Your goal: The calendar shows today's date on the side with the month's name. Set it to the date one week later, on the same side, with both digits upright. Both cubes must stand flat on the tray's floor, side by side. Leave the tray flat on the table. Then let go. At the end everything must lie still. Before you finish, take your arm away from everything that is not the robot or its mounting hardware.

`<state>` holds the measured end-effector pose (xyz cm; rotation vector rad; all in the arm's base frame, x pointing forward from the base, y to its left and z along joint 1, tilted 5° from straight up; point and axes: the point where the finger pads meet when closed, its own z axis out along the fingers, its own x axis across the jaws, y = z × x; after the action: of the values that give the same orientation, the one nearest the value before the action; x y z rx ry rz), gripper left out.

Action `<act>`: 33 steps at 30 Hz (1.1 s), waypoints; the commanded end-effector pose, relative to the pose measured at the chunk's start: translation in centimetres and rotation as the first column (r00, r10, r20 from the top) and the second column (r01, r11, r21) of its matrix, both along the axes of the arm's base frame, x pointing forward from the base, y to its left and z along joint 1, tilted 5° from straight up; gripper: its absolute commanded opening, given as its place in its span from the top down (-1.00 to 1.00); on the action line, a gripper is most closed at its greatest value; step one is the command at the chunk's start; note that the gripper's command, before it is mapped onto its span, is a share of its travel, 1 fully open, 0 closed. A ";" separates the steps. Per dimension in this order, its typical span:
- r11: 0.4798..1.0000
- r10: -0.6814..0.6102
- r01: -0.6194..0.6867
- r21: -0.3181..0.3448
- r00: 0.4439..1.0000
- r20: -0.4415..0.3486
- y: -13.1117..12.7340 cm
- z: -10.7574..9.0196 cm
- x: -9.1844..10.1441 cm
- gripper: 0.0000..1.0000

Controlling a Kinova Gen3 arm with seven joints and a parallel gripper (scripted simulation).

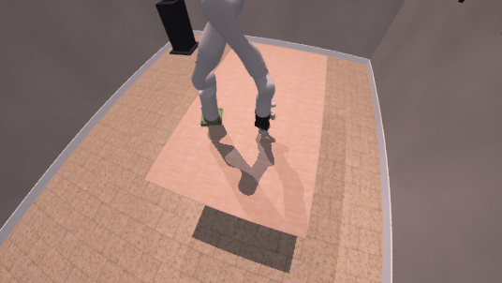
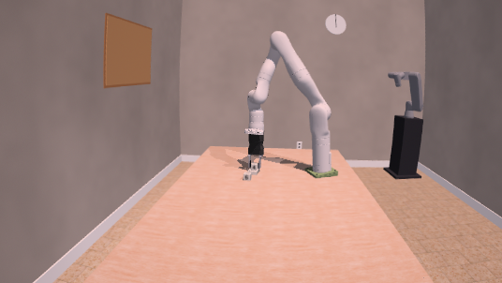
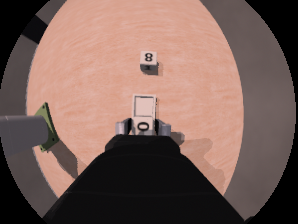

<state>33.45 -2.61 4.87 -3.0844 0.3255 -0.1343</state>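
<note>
The tray [image 3: 144, 95] [image 2: 255, 172] stands on the table below my gripper. One white cube [image 3: 143, 121] [image 2: 254, 166] is in the tray's near half in the wrist view, with a 0 on top lying sideways in that view; the tray's other half is empty. My gripper [image 3: 143, 124] [image 2: 255, 168] [image 1: 263, 131] is open, with its fingers on either side of this cube. A second white cube [image 3: 148, 58] [image 2: 246, 176] lies on the table outside the tray, with an 8 on top. The month's name and the digits on the calendar's date side are not readable.
The arm's green base plate [image 1: 204, 123] [image 2: 329, 173] [image 3: 46, 142] stands on the table [image 1: 187, 173] [image 2: 253, 234] [image 3: 200, 65], left of the tray in the wrist view. A black pedestal [image 1: 177, 28] [image 2: 406, 145] stands off the table.
</note>
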 end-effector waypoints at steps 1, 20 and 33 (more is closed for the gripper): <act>1.000 0.000 0.000 0.000 1.000 0.001 0.0 0.0 0.0 -0.80; 1.000 0.000 0.000 0.000 1.000 0.001 0.0 1.2 -0.1 -0.80; 1.000 0.000 0.000 0.000 1.000 0.001 -0.2 6.0 -0.5 -0.80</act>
<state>32.33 -1.72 9.50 -3.0751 0.2904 -0.0916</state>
